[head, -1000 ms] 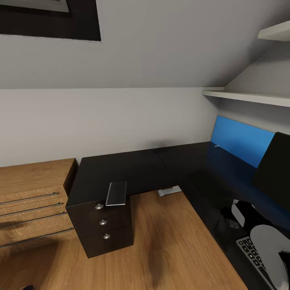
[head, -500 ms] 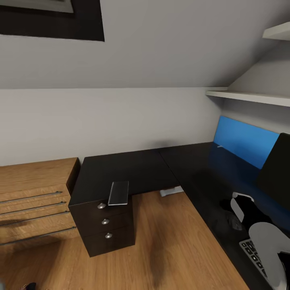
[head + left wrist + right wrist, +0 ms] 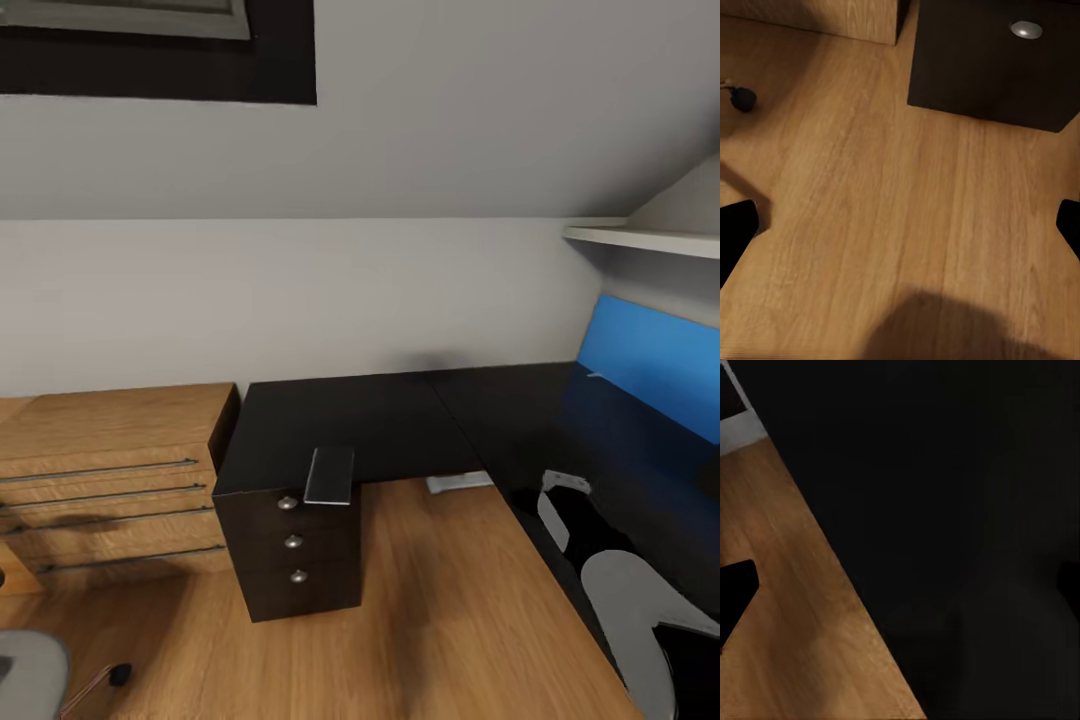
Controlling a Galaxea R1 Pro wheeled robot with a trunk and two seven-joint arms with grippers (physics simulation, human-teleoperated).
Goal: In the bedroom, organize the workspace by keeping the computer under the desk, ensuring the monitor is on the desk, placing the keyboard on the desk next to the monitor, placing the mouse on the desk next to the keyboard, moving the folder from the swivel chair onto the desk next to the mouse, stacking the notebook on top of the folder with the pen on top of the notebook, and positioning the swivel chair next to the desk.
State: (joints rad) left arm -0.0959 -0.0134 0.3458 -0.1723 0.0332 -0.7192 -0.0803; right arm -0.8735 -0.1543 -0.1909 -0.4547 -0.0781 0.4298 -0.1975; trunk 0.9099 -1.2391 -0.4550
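Mostly the wall and sloped ceiling fill the head view, the desk's black top running off the right edge under the blue back panel (image 3: 660, 365). A small grey flat object (image 3: 330, 475), too indistinct to name, lies on the top above the black drawers (image 3: 295, 545). At the lower left corner a cropped grey shape (image 3: 30, 675) may be the swivel chair. The left gripper (image 3: 900, 225) hangs splayed wide over the wooden floor (image 3: 870, 210), holding nothing; the right gripper (image 3: 900, 585), likewise parted and empty, straddles the desk edge.
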